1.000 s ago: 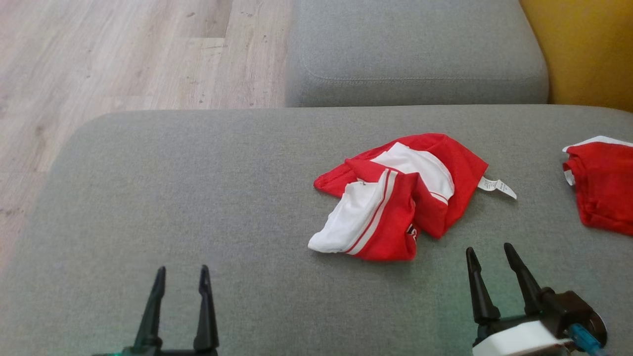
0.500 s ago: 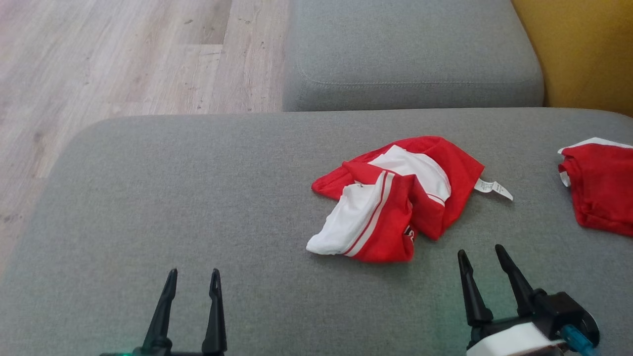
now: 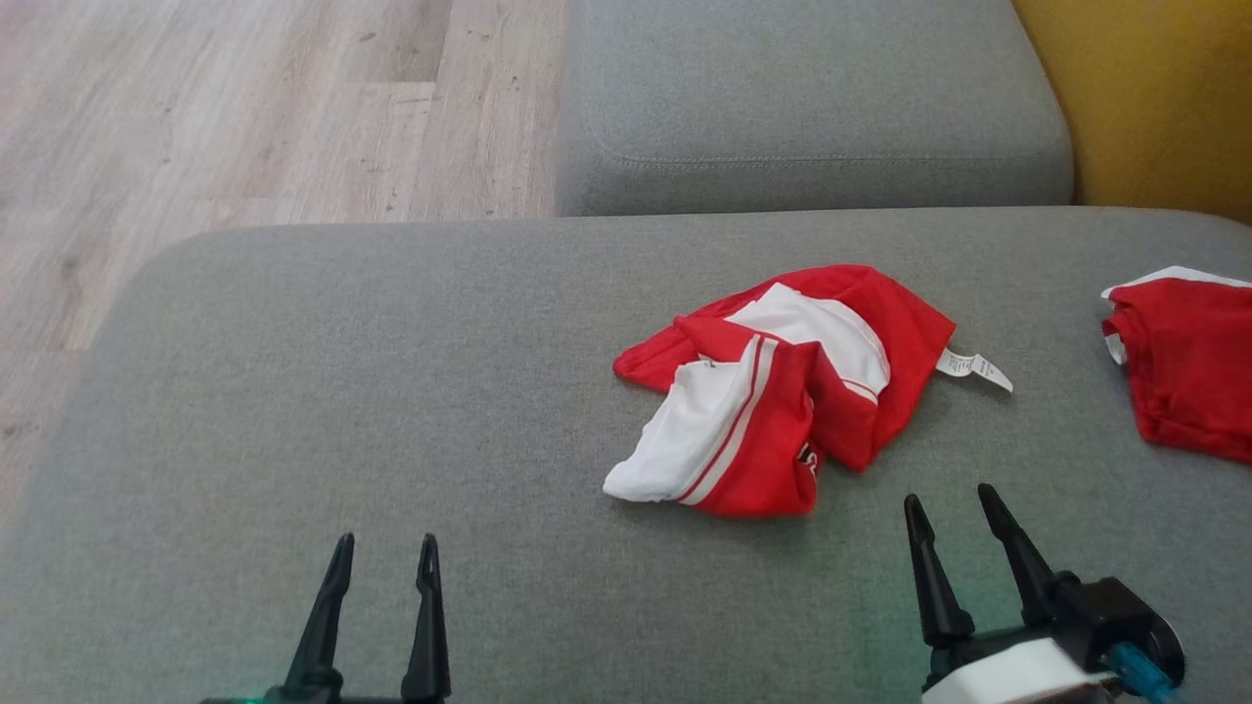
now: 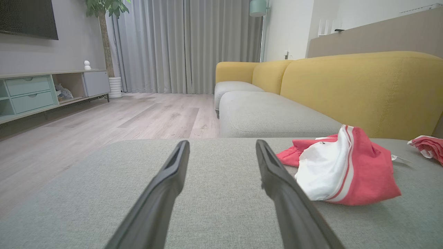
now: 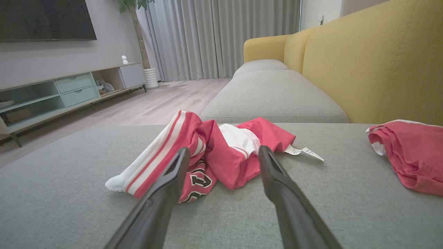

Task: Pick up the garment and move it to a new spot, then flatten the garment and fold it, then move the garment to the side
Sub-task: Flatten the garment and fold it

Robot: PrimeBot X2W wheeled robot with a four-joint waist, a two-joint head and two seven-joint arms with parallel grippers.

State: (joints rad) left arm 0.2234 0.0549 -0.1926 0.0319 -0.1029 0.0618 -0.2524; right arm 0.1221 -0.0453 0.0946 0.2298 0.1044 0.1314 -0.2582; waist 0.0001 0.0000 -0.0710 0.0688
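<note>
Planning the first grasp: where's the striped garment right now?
Head view: the striped garment lies on the grey cushion, right of centre, just ahead and left of the right end effector.

My left gripper (image 3: 384,539) hangs low on my left, jaws parted and empty, pointing straight ahead. My right gripper (image 3: 949,494) hangs low on my right, jaws likewise spread and empty, tilted slightly toward my left.
</note>
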